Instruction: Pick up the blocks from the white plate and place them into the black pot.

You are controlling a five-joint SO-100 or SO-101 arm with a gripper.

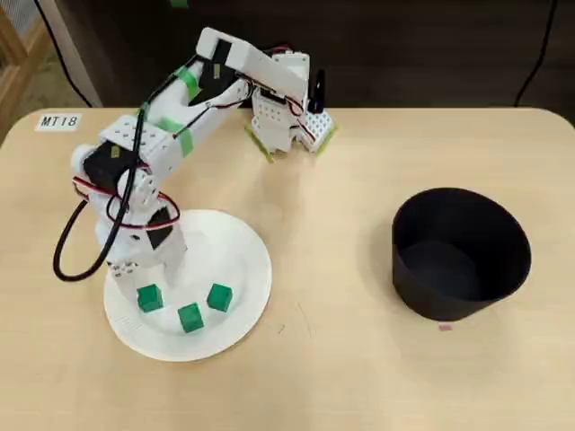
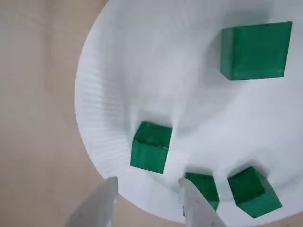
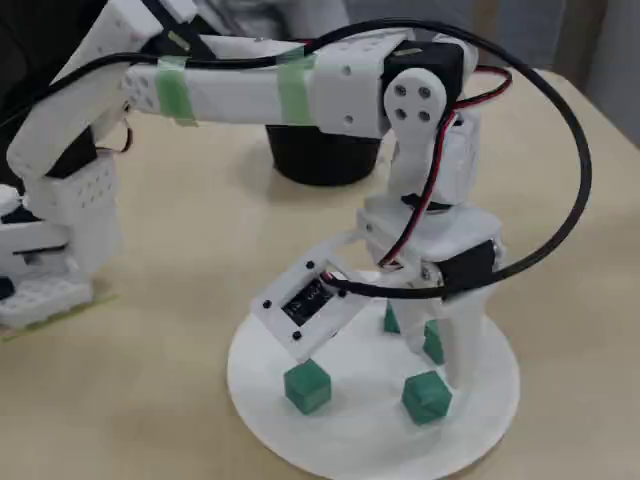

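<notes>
Four green blocks lie on the white plate point(image 2: 142, 61) in the wrist view: one large at the upper right point(image 2: 255, 50), one in the middle point(image 2: 151, 146), and two at the bottom right point(image 2: 202, 189) point(image 2: 253, 191). My gripper point(image 2: 149, 182) hangs open just above the plate, the middle block just ahead of the gap between its fingers. The right finger point(image 2: 196, 208) stands beside a bottom block. From overhead, three blocks point(image 1: 150, 297) point(image 1: 190, 317) point(image 1: 219, 296) show on the plate point(image 1: 247, 269); the arm hides the rest. The black pot point(image 1: 460, 253) stands far right, apart.
The arm's base point(image 1: 287, 112) is clamped at the table's back edge, and a black cable point(image 1: 67, 242) loops out to the left of the plate. Bare tabletop lies between plate and pot. In the fixed view the pot point(image 3: 322, 160) shows behind the arm.
</notes>
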